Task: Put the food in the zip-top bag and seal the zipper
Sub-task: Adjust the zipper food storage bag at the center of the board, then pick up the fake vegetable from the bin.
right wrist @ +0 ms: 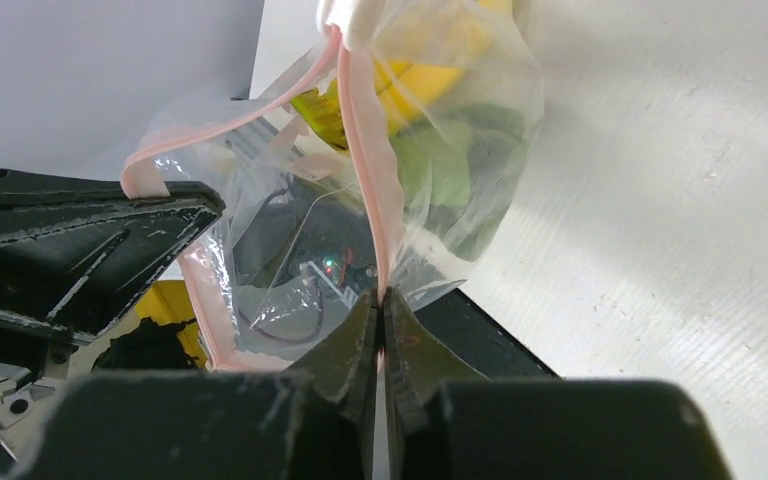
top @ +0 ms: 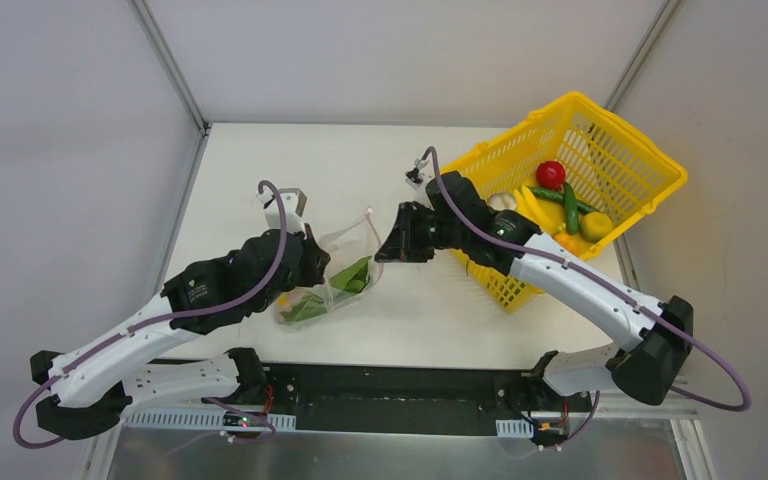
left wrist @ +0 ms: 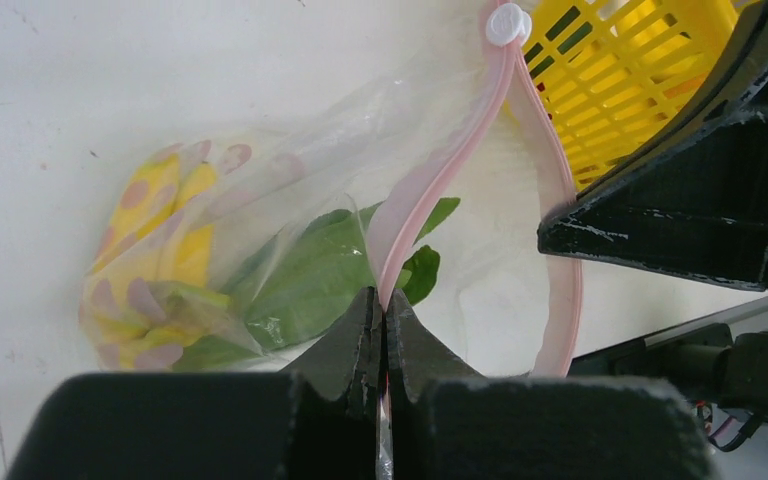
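Note:
The zip-top bag [top: 345, 285] lies between my two grippers with its mouth held apart. Inside it are a green leafy vegetable [left wrist: 305, 280] and the yellow banana bunch [left wrist: 165, 225]. My left gripper [left wrist: 384, 298] is shut on one lip of the pink zipper [left wrist: 430, 190], below the white slider [left wrist: 507, 22]. My right gripper [right wrist: 380, 298] is shut on the other lip of the zipper [right wrist: 365, 170]. From above, the left gripper [top: 318, 262] and right gripper [top: 382, 245] face each other across the bag. More food, a red tomato [top: 550, 173] and green pods [top: 570, 205], lies in the basket.
The yellow mesh basket [top: 620, 150] stands at the back right, just behind the right arm, with more yellow and orange toy produce in it. The table's near edge and the arm bases run along the bottom of the top view.

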`<state>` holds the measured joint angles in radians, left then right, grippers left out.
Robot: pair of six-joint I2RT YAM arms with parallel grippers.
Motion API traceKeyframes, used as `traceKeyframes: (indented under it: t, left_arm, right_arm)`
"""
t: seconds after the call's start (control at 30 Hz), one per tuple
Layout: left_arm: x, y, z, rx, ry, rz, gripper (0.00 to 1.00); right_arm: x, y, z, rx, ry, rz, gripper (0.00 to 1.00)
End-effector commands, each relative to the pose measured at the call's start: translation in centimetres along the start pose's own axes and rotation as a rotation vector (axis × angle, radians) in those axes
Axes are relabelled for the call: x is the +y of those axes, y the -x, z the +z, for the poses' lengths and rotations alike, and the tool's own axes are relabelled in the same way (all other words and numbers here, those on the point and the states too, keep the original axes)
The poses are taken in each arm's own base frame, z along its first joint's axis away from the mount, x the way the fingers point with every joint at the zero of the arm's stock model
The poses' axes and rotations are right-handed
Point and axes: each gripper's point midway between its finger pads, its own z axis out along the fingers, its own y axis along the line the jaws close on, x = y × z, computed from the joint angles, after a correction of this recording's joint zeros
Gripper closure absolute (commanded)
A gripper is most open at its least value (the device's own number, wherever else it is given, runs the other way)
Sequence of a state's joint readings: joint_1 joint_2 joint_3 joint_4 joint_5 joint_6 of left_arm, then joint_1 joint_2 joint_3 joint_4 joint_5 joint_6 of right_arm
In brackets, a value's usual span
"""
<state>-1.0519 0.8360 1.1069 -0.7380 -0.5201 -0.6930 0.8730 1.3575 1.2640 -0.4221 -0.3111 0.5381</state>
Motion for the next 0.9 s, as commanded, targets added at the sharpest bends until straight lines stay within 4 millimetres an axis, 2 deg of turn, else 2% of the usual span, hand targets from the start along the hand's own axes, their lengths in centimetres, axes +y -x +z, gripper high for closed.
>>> traceKeyframes:
  t: [0.0, 0.03, 0.1, 0.17, 0.23, 0.37, 0.47, 0.53, 0.63, 0.7, 0.8, 0.87]
  left_arm:
    - [-1.0, 0.9, 0.2, -0.037, -0.043, -0.045, 1.00]
    - [-1.1, 0.8, 0.3, -0.038, -0.047, -0.048, 1.00]
    - [-1.3, 0.7, 0.4, -0.037, -0.055, -0.053, 1.00]
    - [-1.3, 0.7, 0.5, -0.039, -0.056, -0.056, 1.00]
    - [-1.3, 0.8, 0.5, -0.045, -0.054, -0.058, 1.00]
    - [-1.1, 1.1, 0.2, -0.057, -0.054, -0.062, 1.00]
    - [-0.9, 1.3, -0.1, -0.070, -0.059, -0.068, 1.00]
    - [-0.8, 1.4, -0.2, -0.074, -0.062, -0.070, 1.00]
    - [-0.7, 1.5, -0.5, -0.081, -0.068, -0.077, 1.00]
    - [-0.6, 1.5, -0.7, -0.085, -0.072, -0.081, 1.00]
    - [-0.4, 1.5, -0.8, -0.087, -0.069, -0.076, 1.00]
    - [-0.2, 1.4, -0.8, -0.085, -0.063, -0.071, 1.00]
  right_arm:
    - [-1.0, 1.6, -2.1, -0.119, -0.086, -0.025, 0.95]
    - [-2.2, 1.8, -2.1, -0.138, -0.140, -0.019, 0.95]
    - [-2.8, 1.7, -2.3, -0.144, -0.167, -0.022, 0.91]
    - [-2.0, 1.6, -2.7, -0.146, -0.126, -0.036, 0.73]
    - [-0.9, 1.8, -3.6, -0.164, -0.078, -0.057, 0.60]
    - [1.2, 2.8, -6.7, -0.229, -0.012, -0.122, 0.44]
    - [1.5, 4.5, -10.2, -0.364, -0.039, -0.189, 0.35]
    - [-0.2, 6.8, -13.0, -0.521, -0.165, -0.199, 0.26]
    - [-3.6, 9.7, -17.7, -0.736, -0.394, -0.219, 0.18]
    - [-5.9, 11.2, -20.8, -0.846, -0.560, -0.215, 0.17]
    - [-9.1, 12.6, -23.7, -0.923, -0.764, -0.205, 0.17]
    - [-11.4, 13.3, -24.8, -0.924, -0.860, -0.164, 0.17]
